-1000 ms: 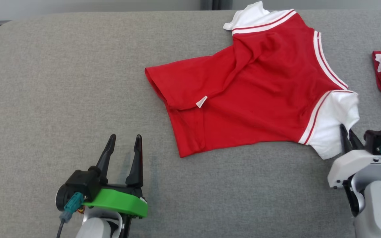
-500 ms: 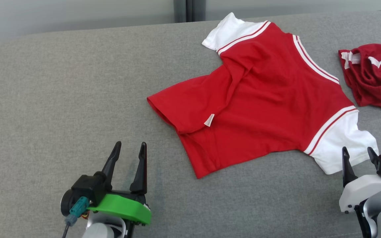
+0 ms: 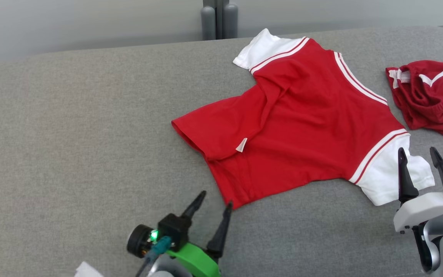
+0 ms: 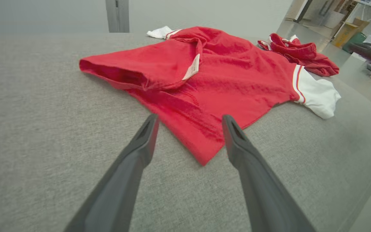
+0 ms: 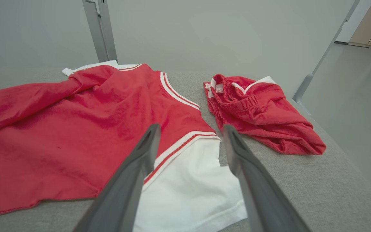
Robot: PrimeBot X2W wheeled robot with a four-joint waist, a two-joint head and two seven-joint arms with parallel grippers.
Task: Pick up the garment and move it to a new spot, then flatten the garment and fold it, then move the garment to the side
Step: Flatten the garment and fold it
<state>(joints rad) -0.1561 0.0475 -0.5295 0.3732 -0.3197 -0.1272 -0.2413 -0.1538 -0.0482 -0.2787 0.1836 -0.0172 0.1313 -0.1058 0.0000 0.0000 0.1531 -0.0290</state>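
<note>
Red garment, a short-sleeved shirt with white sleeves and red-and-white striped seams, lying mostly flat on the right half of the grey cloth-covered counter. One side of the body is folded over onto itself, hiding the cloth beneath; a small white label shows at the fold's edge. The far sleeve reaches the counter's back edge. The left pincer is spread and holds nothing, its tips just beside the garment's nearest hem corner; its arm is cut off by the bottom edge. The right pincer is likewise spread, its fingers standing over either side of the near white sleeve; whether the tips touch the cloth cannot be told. A second, darker red garment lies bunched to the right, apart from the shirt and cut off by the frame. Behind the counter: a grey post and a pale wall; blurred cardboard boxes at the side.
</note>
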